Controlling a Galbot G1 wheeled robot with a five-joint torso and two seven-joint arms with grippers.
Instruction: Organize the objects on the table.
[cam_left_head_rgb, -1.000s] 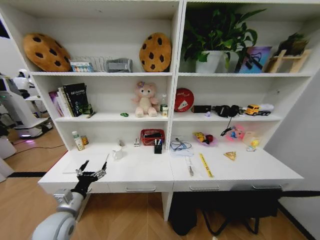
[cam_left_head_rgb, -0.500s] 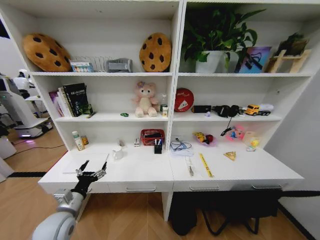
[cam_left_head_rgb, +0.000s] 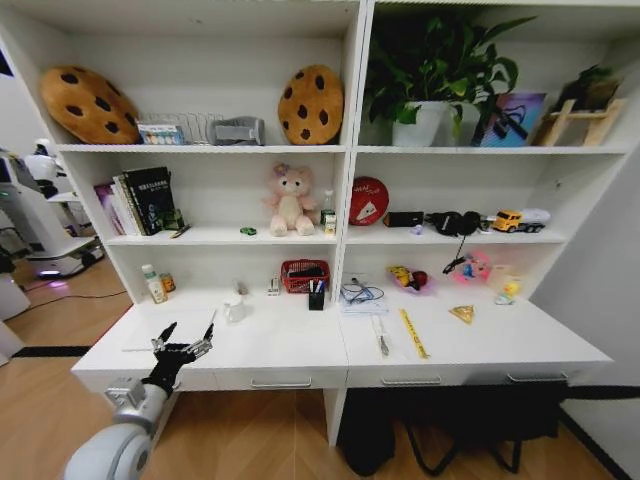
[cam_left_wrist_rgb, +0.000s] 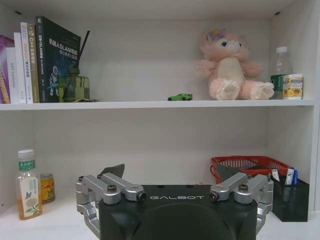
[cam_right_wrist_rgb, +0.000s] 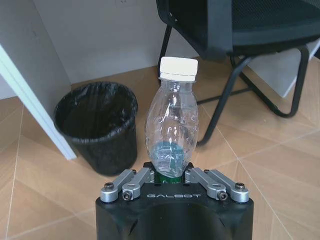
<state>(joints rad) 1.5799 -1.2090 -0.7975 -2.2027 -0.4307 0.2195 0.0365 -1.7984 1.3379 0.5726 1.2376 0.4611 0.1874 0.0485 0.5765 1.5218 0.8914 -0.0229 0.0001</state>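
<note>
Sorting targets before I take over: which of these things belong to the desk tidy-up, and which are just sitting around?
Job:
- clear bottle, held in right gripper
- juice bottle, small can
- yellow ruler
- pen
- left gripper, open over white desk

Lying about:
- pink teddy bear
- cookie cushion
- books
- bin

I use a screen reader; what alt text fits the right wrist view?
The right hand grips an empty clear plastic bottle with a white cap, above a wooden floor. Behind it stand a black bin and a black chair.
</note>
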